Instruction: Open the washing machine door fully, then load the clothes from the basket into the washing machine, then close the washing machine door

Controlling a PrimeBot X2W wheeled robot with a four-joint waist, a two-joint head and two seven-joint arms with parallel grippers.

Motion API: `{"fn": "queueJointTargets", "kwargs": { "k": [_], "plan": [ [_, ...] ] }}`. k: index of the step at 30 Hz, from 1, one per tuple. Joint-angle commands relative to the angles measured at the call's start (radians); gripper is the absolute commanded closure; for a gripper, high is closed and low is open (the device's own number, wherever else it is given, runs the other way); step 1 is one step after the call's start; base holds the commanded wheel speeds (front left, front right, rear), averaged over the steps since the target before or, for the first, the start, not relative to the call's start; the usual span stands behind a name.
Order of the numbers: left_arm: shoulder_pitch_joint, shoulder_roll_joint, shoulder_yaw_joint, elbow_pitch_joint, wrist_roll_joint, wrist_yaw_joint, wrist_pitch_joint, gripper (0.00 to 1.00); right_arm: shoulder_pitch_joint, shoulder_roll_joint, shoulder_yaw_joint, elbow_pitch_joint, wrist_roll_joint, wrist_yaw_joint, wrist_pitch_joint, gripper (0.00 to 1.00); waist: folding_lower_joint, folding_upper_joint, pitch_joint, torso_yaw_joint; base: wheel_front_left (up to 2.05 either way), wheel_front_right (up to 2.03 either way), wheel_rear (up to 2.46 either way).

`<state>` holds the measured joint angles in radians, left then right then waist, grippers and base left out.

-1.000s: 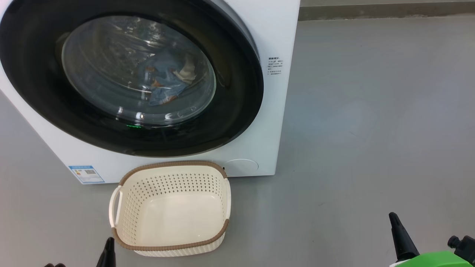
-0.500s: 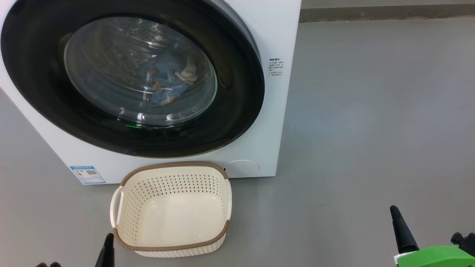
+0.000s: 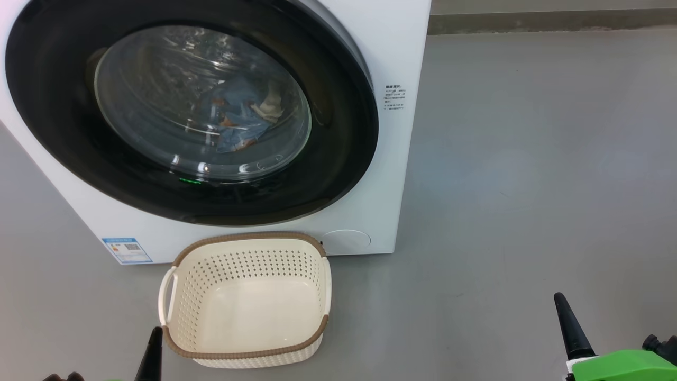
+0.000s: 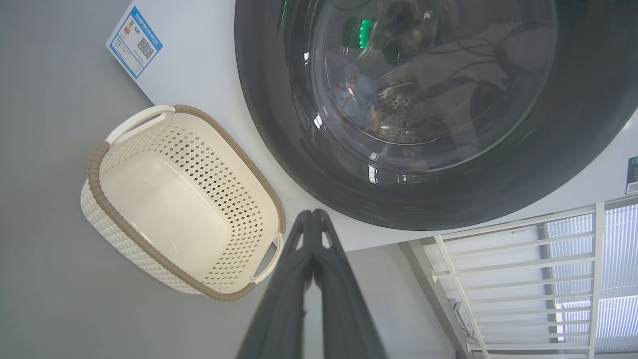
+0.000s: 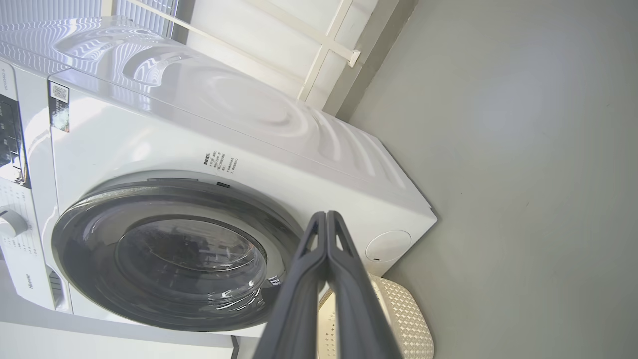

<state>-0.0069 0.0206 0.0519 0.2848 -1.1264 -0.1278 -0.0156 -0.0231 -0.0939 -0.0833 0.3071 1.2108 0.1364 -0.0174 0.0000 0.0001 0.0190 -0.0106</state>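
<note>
My left fingers (image 4: pixel 283 304) and right fingers (image 5: pixel 299 299) are pressed together, empty; grey floor (image 3: pixel 529 185) lies beneath, basket (image 3: pixel 243 262) beside the left.

This is looking like a plain laundry corner; home or test room, I cannot tell. A white washing machine (image 3: pixel 407 169) is standing on a bare grey floor (image 3: pixel 529 211), a cream basket (image 3: pixel 246 234) is sitting near its front, and far behind a white window frame (image 4: pixel 599 274) is showing slatted blinds (image 4: pixel 620 259).

Bright even light, glare on door (image 3: pixel 195 108)
</note>
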Motion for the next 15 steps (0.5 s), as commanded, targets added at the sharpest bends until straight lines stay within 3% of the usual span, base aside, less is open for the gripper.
{"fn": "queueJointTargets", "kwargs": {
  "k": [1,15],
  "plan": [
    [-0.049,0.023,0.028,-0.030,-0.029,-0.002,0.009,1.00,-0.048,-0.002,0.004,-0.029,0.027,-0.004,0.009,1.00,0.0000,-0.0001,0.000,0.000,0.00,0.00,0.00],
    [-0.067,0.025,0.040,-0.033,-0.183,-0.002,0.050,1.00,-0.060,0.013,-0.007,-0.041,0.154,-0.004,0.050,1.00,0.0000,-0.0001,-0.006,0.004,0.00,0.00,0.00]
  ]
}}
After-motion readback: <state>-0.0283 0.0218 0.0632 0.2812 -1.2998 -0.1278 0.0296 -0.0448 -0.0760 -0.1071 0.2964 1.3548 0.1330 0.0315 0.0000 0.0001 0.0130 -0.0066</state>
